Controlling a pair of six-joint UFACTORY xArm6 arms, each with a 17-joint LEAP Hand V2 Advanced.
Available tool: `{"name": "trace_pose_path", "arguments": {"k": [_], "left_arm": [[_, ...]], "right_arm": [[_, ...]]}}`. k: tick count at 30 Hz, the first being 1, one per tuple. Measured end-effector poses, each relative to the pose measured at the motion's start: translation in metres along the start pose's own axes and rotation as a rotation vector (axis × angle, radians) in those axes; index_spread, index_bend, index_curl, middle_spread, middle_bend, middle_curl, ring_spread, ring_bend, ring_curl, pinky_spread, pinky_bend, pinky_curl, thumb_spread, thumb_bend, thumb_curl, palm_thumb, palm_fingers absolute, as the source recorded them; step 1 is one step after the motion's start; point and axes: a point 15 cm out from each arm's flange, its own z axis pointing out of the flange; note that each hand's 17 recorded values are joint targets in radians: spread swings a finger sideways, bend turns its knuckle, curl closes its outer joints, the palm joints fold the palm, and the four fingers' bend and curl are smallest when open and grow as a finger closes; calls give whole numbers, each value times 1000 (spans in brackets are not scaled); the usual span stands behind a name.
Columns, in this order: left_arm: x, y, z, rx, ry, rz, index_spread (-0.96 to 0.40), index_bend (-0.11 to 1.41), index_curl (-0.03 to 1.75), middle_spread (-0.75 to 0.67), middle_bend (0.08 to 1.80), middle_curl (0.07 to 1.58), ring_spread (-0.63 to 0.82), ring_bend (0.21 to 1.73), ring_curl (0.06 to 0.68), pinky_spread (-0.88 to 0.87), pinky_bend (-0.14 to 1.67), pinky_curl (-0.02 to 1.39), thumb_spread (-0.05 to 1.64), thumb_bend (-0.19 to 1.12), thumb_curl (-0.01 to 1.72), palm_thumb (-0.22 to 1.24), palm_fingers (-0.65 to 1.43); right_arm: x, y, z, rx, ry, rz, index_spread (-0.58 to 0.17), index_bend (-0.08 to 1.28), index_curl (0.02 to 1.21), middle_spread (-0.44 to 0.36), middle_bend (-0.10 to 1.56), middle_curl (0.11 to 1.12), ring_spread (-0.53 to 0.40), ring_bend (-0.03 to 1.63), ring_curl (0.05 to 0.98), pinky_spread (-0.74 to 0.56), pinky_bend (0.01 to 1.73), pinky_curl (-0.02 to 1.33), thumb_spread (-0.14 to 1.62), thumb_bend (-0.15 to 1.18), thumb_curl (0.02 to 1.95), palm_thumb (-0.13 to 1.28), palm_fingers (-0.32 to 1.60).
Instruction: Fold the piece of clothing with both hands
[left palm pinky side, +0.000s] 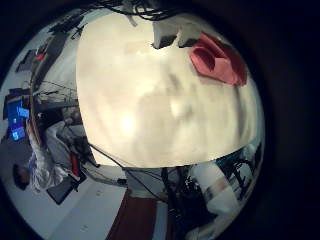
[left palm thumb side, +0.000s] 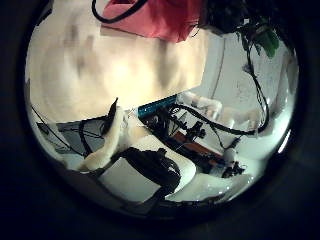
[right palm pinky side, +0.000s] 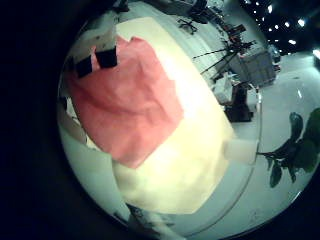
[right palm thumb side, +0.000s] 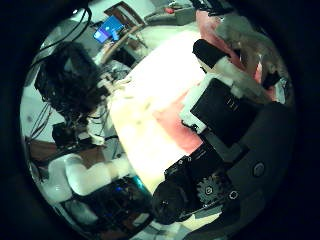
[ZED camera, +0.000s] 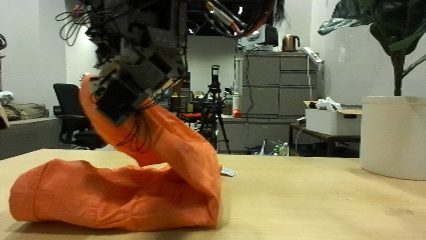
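Note:
An orange-red piece of clothing (ZED camera: 120, 195) lies on the wooden table (ZED camera: 320, 200), one part doubled over. A black and white hand (ZED camera: 133, 75) holds one edge of it up above the table, fingers curled on the cloth. In the right thumb side palm view the cloth (right palm thumb side: 185, 105) sits between the right hand's fingers (right palm thumb side: 225, 100). In the right little finger side palm view the clothing (right palm pinky side: 125, 100) spreads on the table close below. In the left little finger side palm view the clothing (left palm pinky side: 218, 60) lies at the table's far edge. It also shows in the left thumb side palm view (left palm thumb side: 160, 15).
A big white plant pot (ZED camera: 394, 135) stands on the table at its far side. Behind the table are grey cabinets (ZED camera: 273, 95), a tripod and an office chair (ZED camera: 69, 110). The table's light top (left palm pinky side: 160, 100) stretches wide beneath the left hand.

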Motion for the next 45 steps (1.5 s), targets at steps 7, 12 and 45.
{"name": "trace_pose_path", "arguments": {"k": [7, 12, 45], "left_arm": [[-9, 6, -7, 34, 13, -28, 163, 161, 295, 452, 180, 245, 592, 408, 225, 560, 266, 318, 1151, -18, 370, 594, -29], [-11, 11, -14, 54, 10, -35, 164, 162, 294, 452, 180, 249, 591, 407, 225, 555, 266, 318, 1153, -18, 371, 599, -27], [122, 16, -36, 105, -56, 71, 156, 173, 302, 423, 195, 278, 584, 410, 226, 550, 245, 313, 1153, -20, 373, 566, 15]], "right_arm": [[1, 12, 62, -99, -92, 58, -250, 1034, 888, -94, 1356, 703, -207, 1358, 690, -250, 1346, 605, 915, 84, 996, 963, 1123], [38, 22, 76, -125, -87, 134, -285, 847, 867, -118, 1224, 665, -232, 1328, 660, -343, 1319, 590, 1023, -3, 917, 865, 966], [134, 285, -172, -308, -32, 561, -374, 163, 338, 105, 273, 317, 265, 432, 237, 403, 552, 256, 1218, -28, 448, 577, -33]]}}
